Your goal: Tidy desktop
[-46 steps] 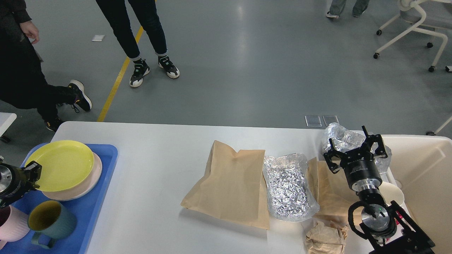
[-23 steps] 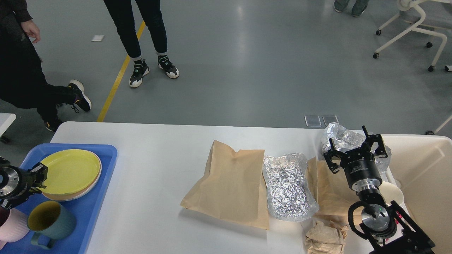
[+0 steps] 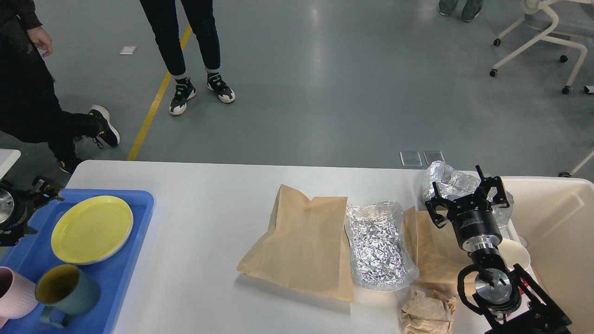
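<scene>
Right gripper (image 3: 465, 192) spread open (raised); left gripper (image 3: 39, 190) seemingly parted.

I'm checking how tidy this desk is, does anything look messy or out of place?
Yes. Rubbish lies loose on the right half of the desktop: a creased brown paper bag, a crumpled foil pouch, a second foil wad and a balled paper scrap. The dishes sit neatly on the blue tray.

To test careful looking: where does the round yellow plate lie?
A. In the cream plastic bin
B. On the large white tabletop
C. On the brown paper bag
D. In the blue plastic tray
D: the round yellow plate lies stacked inside the blue plastic tray, beside the mugs.
</scene>
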